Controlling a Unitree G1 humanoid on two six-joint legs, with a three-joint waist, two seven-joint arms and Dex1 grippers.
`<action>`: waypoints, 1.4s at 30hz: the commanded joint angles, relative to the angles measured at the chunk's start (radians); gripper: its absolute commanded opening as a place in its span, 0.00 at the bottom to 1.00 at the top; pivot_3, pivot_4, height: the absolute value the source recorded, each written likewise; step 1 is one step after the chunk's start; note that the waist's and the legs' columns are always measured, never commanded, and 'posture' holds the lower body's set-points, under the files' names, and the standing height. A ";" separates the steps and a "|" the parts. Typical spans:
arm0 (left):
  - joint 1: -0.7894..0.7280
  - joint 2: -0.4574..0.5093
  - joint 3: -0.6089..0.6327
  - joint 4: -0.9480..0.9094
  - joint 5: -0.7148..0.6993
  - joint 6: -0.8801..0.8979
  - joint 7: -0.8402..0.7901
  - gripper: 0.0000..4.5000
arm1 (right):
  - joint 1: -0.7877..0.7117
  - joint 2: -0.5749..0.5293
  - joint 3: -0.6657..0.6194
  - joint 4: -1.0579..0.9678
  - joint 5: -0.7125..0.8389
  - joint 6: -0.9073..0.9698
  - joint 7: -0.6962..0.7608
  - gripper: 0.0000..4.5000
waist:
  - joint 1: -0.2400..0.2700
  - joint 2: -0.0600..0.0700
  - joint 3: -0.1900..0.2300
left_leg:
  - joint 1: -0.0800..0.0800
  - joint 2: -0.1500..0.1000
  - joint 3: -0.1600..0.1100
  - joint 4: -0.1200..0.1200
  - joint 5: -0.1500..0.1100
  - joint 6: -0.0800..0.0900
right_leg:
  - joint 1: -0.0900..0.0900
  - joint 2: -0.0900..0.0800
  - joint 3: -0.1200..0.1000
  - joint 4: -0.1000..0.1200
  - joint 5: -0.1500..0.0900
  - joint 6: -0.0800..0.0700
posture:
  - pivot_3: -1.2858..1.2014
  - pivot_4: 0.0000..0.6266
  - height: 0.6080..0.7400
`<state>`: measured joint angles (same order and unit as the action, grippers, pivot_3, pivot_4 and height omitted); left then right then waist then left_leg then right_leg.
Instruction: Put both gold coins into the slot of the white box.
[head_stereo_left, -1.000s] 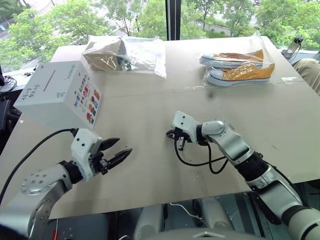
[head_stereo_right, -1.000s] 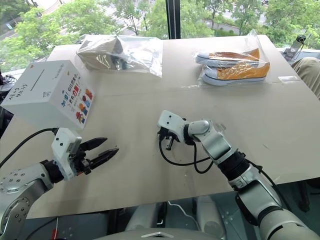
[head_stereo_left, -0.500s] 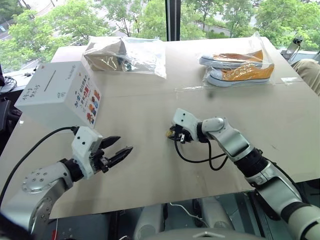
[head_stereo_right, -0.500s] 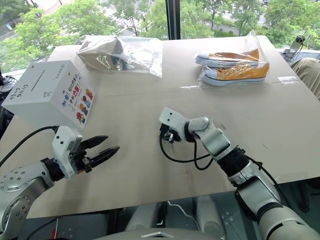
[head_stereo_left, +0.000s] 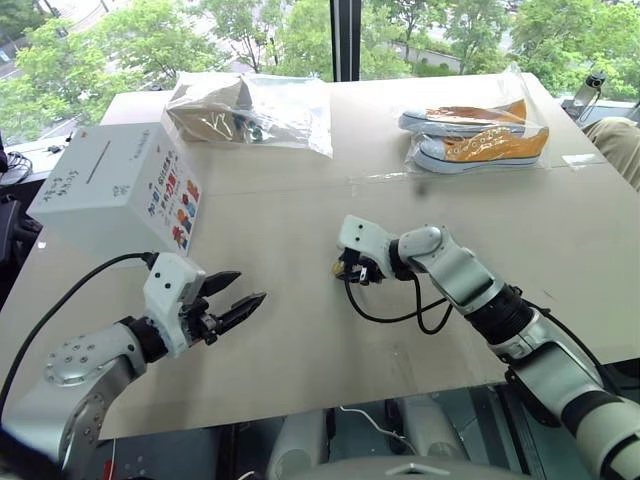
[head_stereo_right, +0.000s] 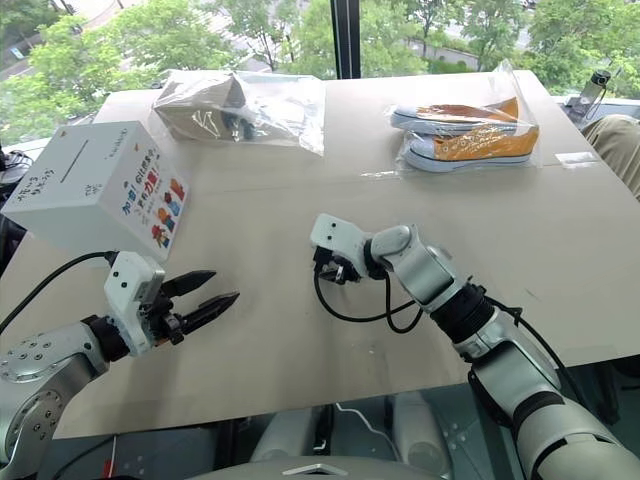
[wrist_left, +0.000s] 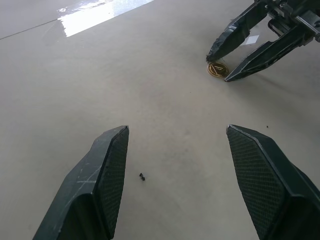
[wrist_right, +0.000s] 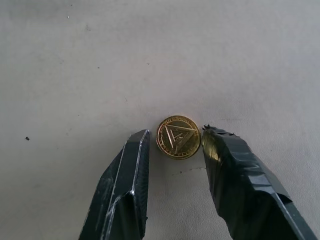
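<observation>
table (head_stereo_left: 300, 200) | box (head_stereo_left: 120, 190) far left, slot (head_stereo_left: 98, 160) on top | left gripper (head_stereo_left: 240, 300) parted, empty | right gripper (wrist_right: 172, 150) parted astride coin (wrist_right: 178, 136), seemingly not yet gripping | step: we pick first coin; next we pinch, then lift

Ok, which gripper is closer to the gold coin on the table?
Right. The right gripper straddles the gold coin; the left gripper hovers well off toward the white box.

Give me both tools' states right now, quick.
Left tool: open, empty, hovering above the table.
Right tool: open, fingertips on either side of a gold coin lying flat on the table; not gripped yet.
</observation>
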<state>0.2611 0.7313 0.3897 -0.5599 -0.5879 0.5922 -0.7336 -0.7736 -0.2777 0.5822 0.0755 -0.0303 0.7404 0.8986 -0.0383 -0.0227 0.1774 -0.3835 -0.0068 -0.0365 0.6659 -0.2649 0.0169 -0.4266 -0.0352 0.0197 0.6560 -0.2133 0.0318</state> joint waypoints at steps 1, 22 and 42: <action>-0.004 0.000 0.010 -0.013 0.002 -0.021 -0.002 0.70 | 0.007 -0.001 0.051 0.007 -0.006 0.013 0.039 0.40 | 0.000 0.000 0.000 | 0.000 0.000 0.000 0.000 0.000 0.000 | 0.000 0.000 0.000 0.000 0.000 0.000 | 0.52 0.24 1.00; -0.018 -0.014 -0.006 -0.009 0.002 -0.020 0.004 0.70 | 0.021 0.027 0.017 0.036 -0.036 -0.008 0.005 0.01 | -0.003 0.001 -0.001 | 0.004 0.002 0.000 -0.001 0.000 0.000 | 0.002 0.000 0.000 0.000 -0.002 -0.004 | 0.52 0.24 1.00; -0.059 -0.032 -0.028 0.002 0.000 -0.012 0.015 0.70 | 0.016 -0.014 0.006 0.000 -0.024 0.017 0.014 0.46 | -0.002 0.001 0.000 | 0.001 0.001 0.000 -0.001 0.000 0.000 | 0.002 0.000 0.000 -0.002 -0.002 -0.003 | 0.52 0.24 1.00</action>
<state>0.2048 0.6935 0.3503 -0.5392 -0.5804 0.5903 -0.7186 -0.7691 -0.2734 0.5623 0.0793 -0.0516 0.7224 0.8900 -0.0400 -0.0216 0.1769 -0.3820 -0.0054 -0.0370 0.6648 -0.2649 0.0169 -0.4248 -0.0354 0.0195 0.6536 -0.2153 0.0285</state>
